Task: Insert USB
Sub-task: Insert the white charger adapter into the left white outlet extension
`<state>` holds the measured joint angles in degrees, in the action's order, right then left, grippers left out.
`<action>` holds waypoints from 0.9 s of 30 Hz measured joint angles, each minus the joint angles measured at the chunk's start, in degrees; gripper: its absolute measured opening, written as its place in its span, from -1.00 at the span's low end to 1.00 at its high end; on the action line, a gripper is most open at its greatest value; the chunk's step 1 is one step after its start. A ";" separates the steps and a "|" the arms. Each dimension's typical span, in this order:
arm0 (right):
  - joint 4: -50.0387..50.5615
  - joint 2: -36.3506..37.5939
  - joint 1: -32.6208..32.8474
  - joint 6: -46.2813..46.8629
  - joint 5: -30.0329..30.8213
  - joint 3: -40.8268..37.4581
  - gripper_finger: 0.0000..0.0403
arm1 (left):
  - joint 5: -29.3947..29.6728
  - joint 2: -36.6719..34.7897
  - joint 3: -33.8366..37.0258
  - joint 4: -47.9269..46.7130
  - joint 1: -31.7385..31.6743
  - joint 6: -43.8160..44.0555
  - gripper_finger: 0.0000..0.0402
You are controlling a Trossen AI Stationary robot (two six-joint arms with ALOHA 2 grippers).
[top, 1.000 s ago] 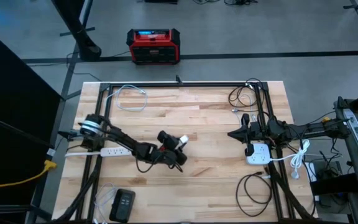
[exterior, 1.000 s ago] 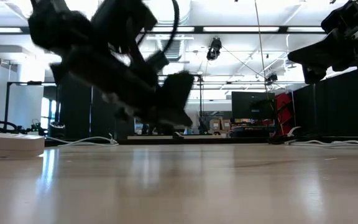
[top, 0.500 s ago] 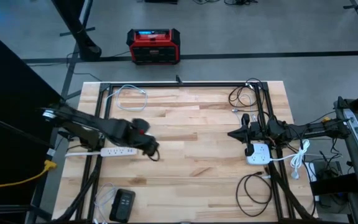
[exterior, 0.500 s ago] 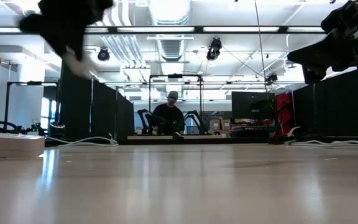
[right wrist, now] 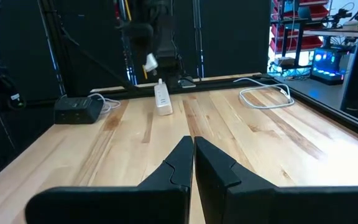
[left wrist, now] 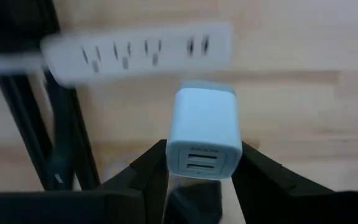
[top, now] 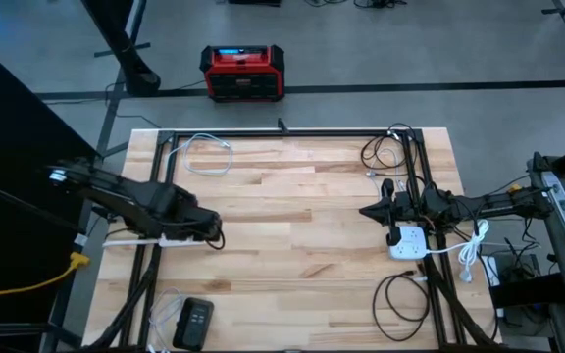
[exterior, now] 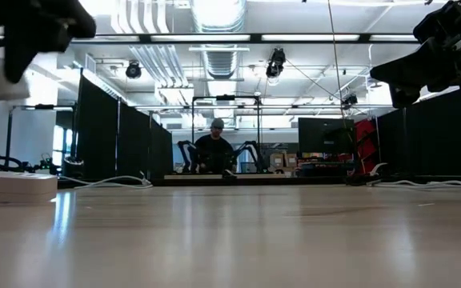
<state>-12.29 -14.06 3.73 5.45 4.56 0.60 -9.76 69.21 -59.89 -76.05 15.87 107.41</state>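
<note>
Pale wooden bench (top: 292, 226) fills the high view. At its left edge the left tool (top: 212, 231) grips a white two-port USB wall charger (left wrist: 204, 132) between its fingers, hanging just above a white power strip (left wrist: 138, 53) that lies flat by the bench frame. Near the right edge the right tool (right wrist: 192, 157) is clenched on nothing, beside a white multi-outlet block (top: 407, 242).

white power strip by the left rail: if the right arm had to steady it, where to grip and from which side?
Judgement: pinch the power strip across its narrow width, from above, at the bare end past the last outlets. It lies flat, long and slim, sockets up. The left gripper holds the USB charger over it, so keep clear of there.
</note>
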 joint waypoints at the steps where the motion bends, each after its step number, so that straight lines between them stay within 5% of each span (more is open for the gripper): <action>1: 0.00 0.00 0.00 0.00 0.00 0.00 -1.00 | -2.17 -0.89 1.78 1.91 -0.01 0.59 -0.30; 6: 0.02 -0.01 0.00 -0.07 0.00 0.00 -1.00 | -6.14 -4.60 8.50 10.16 -0.19 4.09 -0.30; 12: 0.03 0.00 0.00 -0.07 -0.02 0.00 -1.00 | -8.05 -6.55 12.98 9.42 -2.25 4.16 -0.30; 27: 0.15 -0.01 0.00 0.61 -0.13 0.00 -1.00 | -9.39 -4.36 16.49 7.28 -16.39 -12.41 -0.30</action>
<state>-12.14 -14.08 3.73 6.06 4.43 0.60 -19.16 64.85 -43.40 -68.78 -0.52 95.00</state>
